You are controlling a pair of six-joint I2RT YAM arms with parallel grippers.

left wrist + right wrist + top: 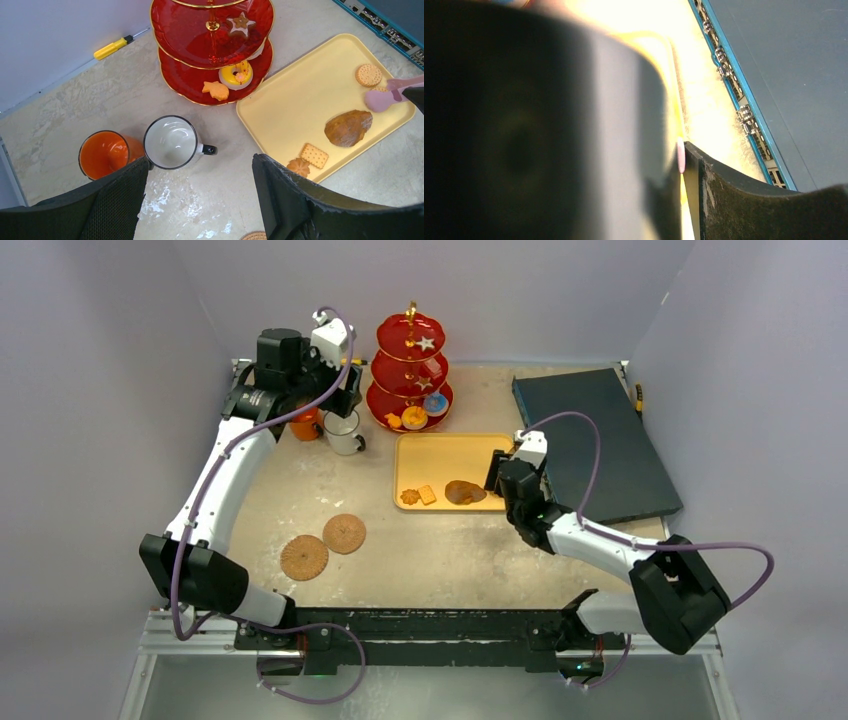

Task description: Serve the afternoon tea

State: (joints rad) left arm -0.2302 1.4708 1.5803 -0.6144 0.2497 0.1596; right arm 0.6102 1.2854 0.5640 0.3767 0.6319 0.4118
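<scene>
The red three-tier stand [410, 370] with gold handle stands at the back; in the left wrist view [212, 45] it holds a yellow donut [236, 75], an orange pastry [216, 90] and a star biscuit [240, 22]. The orange mug [306, 424] [102, 152] and white mug [343, 432] [171, 141] stand side by side left of it. My left gripper [345, 398] [200, 162] is open and empty above the table beside the mugs. My right gripper [497, 472] [681, 160] is part open at pink-tipped tongs [382, 99] [680, 156] over the yellow tray's [450, 455] right end. The tray holds a brown pastry [348, 127] and biscuits [315, 155].
A dark blue box [590, 440] lies at the right, close to the right arm. Two round woven coasters [304, 557] [344, 533] lie front left. A yellow screwdriver [114, 47] lies by the back wall.
</scene>
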